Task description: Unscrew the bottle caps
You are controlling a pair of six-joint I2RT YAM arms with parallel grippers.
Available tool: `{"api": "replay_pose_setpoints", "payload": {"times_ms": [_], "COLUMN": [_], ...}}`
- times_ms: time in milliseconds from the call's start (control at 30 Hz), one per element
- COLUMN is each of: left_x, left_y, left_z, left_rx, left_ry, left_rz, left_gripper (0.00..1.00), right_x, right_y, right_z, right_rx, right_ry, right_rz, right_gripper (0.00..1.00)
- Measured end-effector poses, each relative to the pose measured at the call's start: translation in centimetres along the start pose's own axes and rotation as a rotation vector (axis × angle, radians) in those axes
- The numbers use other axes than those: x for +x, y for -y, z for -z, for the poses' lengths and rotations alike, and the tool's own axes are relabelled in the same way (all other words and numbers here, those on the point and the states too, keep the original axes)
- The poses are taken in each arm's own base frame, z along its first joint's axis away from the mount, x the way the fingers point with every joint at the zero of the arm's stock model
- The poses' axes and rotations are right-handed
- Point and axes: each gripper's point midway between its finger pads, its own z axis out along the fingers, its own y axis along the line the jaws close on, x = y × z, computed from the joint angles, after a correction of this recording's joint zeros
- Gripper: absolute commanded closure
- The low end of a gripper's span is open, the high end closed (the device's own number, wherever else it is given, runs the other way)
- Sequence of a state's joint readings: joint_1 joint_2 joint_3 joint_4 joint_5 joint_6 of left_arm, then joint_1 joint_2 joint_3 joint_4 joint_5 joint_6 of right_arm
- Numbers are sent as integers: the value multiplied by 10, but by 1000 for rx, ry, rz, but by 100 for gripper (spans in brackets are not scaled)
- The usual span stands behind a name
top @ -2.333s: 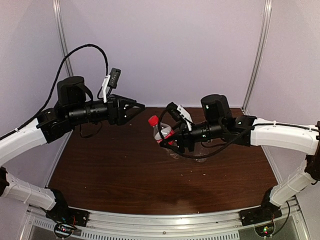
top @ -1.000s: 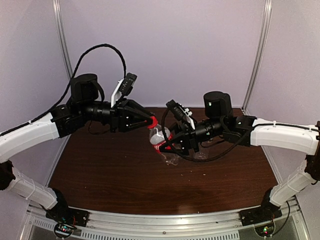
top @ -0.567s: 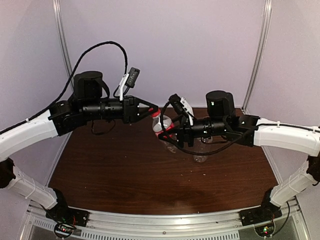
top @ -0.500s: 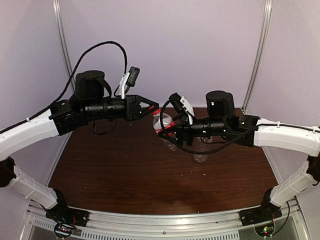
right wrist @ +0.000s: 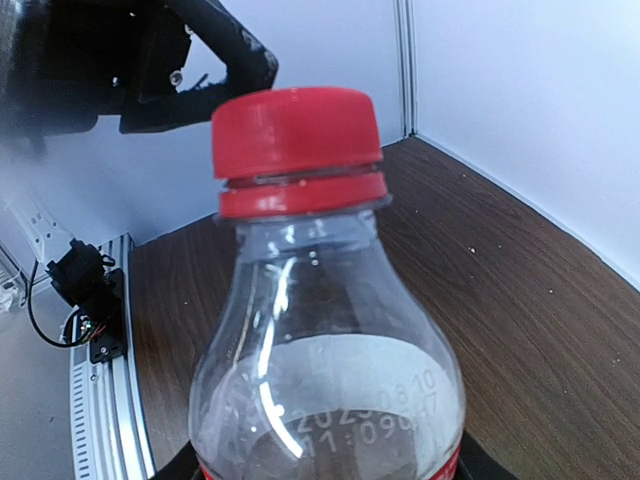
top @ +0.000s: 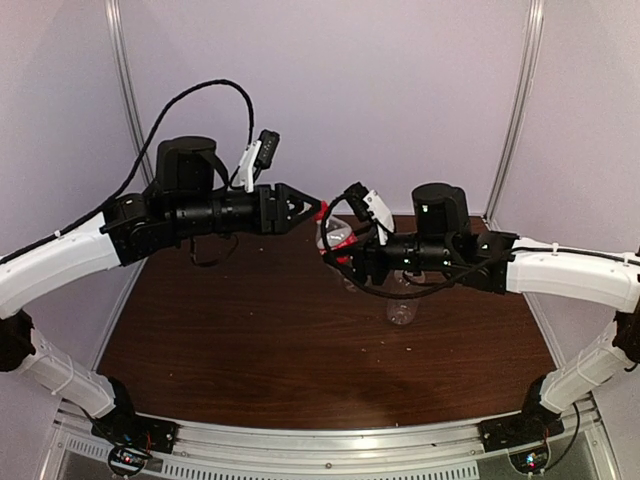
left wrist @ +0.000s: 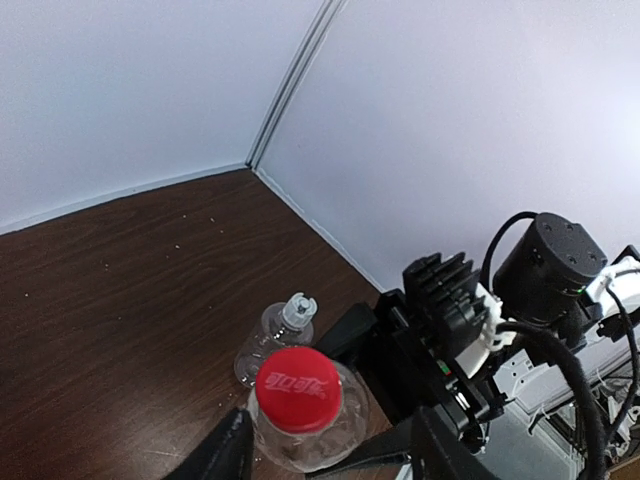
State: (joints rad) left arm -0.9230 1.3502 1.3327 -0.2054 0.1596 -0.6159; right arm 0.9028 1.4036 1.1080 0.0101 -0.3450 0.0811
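Note:
My right gripper (top: 342, 256) is shut on the body of the small slim bottle (right wrist: 325, 350), holding it off the table and tilted toward the left arm. Its red label edge shows at the bottom of the right wrist view. The red cap (right wrist: 297, 140) sits on the bottle's neck. My left gripper (left wrist: 325, 455) is open, with one finger on either side of the red cap (left wrist: 298, 388) and a gap on both sides. The wider unlabelled bottle (left wrist: 275, 342) stands on the table behind, its white cap (left wrist: 296, 309) on.
The brown table (top: 220, 340) is walled by pale panels at the back and sides. The wider bottle (top: 401, 303) stands under the right arm, just right of the middle. Black cables loop above the left arm (top: 190, 100).
The left gripper was shut on the red cap and has now opened around it. Both arms have shifted slightly with the bottle; the cap stays on the neck.

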Motion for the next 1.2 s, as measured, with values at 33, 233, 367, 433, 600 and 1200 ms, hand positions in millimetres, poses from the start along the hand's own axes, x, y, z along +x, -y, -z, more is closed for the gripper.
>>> {"api": "replay_pose_setpoints", "payload": {"times_ms": [33,233,367,433,600,1200], "left_x": [-2,-20,-24,-21,-8,19], "left_y": [1,12,26,33,55,79], "left_z": [2,30,45,48,57,54], "left_rx": [9,89,175,232,393,655], "left_ry": [1,33,34,19,-28,-112], "left_rz": [-10,-122,-211,-252,-336,-384], "left_gripper": [37,11,10,10,14,42], "right_x": [0,4,7,7,6,-3], "right_y": [0,-17,-37,-48,-73,-107], "right_z": [0,1,5,8,17,29], "right_rx": [0,-108,-229,-294,-451,-707], "right_ry": [-1,-17,-31,-36,-37,-16], "right_rz": [-1,5,8,7,-7,-71], "right_gripper": [77,75,73,73,72,72]}}
